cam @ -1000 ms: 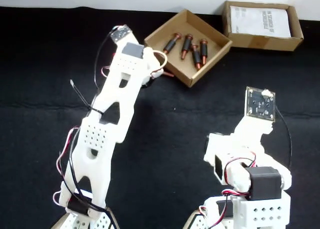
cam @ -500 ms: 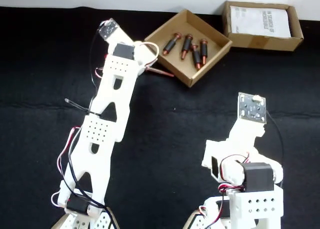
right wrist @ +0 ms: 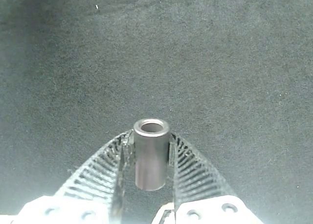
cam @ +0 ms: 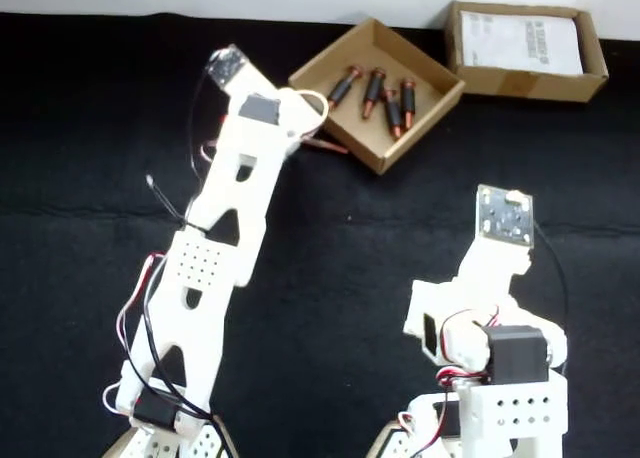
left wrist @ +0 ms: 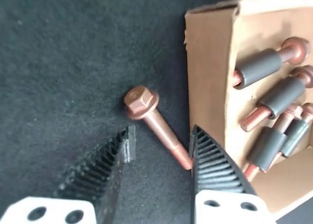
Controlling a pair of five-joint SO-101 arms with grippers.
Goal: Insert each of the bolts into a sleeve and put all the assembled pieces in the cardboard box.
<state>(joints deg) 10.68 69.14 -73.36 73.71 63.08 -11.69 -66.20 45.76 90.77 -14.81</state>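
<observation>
A copper bolt [left wrist: 155, 123] lies on the black mat beside the cardboard box [left wrist: 210, 67]. My left gripper [left wrist: 161, 141] is open, its fingers either side of the bolt's threaded end. In the high view the bolt [cam: 325, 145] pokes out from under the left arm, just left of the box [cam: 378, 150]. Several bolts with grey sleeves [cam: 375, 93] lie inside the box. My right gripper [right wrist: 149, 145] is shut on a grey sleeve [right wrist: 150, 153], held upright with its open bore toward the camera. The right arm stands at the front right, far from the box.
A second cardboard box [cam: 526, 50] holding a printed sheet sits at the back right. The black mat [cam: 400, 228] between the two arms is bare. The left arm stretches diagonally from the front left up to the box corner.
The left arm's wrist swung left, then back right beside the box. The right arm pulled back slightly toward its base, still holding the sleeve.
</observation>
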